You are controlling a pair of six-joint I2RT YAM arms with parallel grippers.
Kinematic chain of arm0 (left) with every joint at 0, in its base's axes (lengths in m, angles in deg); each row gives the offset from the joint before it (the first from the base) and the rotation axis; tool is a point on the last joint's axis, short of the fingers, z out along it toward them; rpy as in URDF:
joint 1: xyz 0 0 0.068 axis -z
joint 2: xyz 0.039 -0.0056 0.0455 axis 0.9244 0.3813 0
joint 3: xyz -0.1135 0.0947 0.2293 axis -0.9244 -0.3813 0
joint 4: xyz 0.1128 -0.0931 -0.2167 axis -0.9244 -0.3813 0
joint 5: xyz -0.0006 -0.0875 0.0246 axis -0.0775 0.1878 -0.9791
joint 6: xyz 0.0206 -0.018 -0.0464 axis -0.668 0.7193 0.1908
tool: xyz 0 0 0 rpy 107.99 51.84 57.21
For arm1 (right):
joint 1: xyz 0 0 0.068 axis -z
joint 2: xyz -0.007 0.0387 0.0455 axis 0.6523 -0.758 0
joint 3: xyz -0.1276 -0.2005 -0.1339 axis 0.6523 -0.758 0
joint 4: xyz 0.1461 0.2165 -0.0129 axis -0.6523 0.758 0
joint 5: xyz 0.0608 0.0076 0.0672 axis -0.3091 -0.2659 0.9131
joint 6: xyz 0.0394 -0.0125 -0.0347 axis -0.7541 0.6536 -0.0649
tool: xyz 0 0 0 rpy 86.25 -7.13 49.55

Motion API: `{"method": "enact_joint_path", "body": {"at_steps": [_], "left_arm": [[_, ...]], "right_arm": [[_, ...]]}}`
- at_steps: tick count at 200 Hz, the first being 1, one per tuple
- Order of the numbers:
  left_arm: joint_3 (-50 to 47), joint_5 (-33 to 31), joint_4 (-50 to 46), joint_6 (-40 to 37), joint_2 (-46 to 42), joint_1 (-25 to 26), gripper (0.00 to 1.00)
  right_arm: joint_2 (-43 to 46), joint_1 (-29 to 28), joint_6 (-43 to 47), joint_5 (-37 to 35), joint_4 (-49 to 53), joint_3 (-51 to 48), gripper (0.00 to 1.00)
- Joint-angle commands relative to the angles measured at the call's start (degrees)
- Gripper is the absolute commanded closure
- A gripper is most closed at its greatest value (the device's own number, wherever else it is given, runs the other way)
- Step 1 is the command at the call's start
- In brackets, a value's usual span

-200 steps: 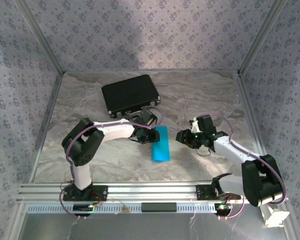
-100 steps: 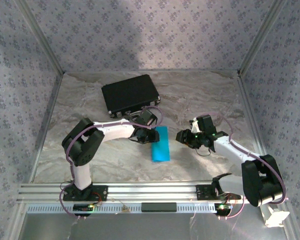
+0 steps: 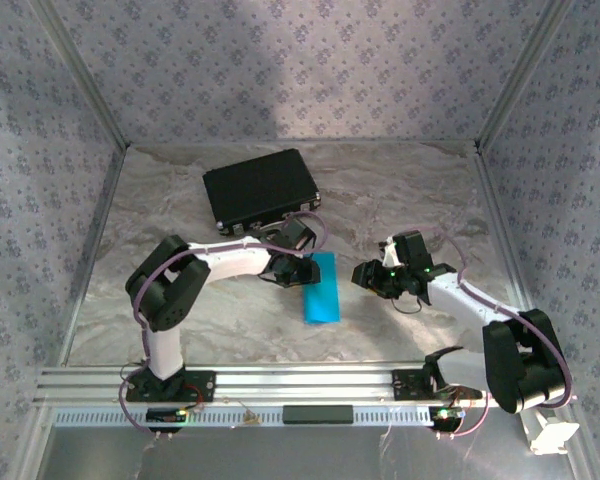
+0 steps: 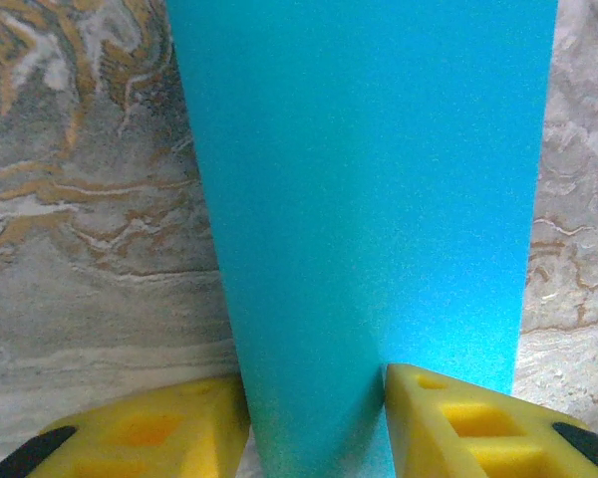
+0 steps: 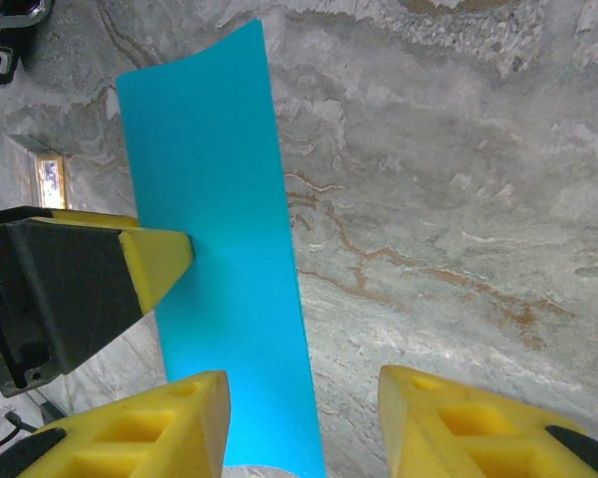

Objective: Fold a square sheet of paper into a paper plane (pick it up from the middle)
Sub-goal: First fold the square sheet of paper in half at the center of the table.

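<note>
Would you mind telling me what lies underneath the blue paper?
The blue paper lies on the marbled table, which shows along its edges. The area directly beneath is covered, so nothing more can be told.

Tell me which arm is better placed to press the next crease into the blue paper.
Left, probably. The left claw stands astride one end of the folded square sheet of paper, a finger at each long edge. The right claw is open beside the strip, mostly over the table.
</note>
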State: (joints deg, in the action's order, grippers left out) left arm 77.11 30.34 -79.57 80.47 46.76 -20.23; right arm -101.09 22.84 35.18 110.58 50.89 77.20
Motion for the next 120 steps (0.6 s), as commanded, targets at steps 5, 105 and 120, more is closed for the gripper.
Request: {"method": "enact_joint_path", "body": {"at_steps": [5, 105, 120], "left_arm": [[-0.5, -3.5, 0.4, -1.8, 5.4, -0.2, 0.57], [-0.6, -3.4, 0.9, -1.2, 6.2, -0.1, 0.57], [-0.7, -3.4, 0.9, -1.3, 6.3, 0.0, 0.57]], "right_arm": [[-0.4, -0.1, -0.3, -0.3, 0.5, -0.4, 0.55], [-0.9, -0.2, -0.5, -0.1, 0.0, -0.4, 0.55], [-1.1, -0.3, -0.5, 0.0, -0.3, -0.4, 0.55]]}}
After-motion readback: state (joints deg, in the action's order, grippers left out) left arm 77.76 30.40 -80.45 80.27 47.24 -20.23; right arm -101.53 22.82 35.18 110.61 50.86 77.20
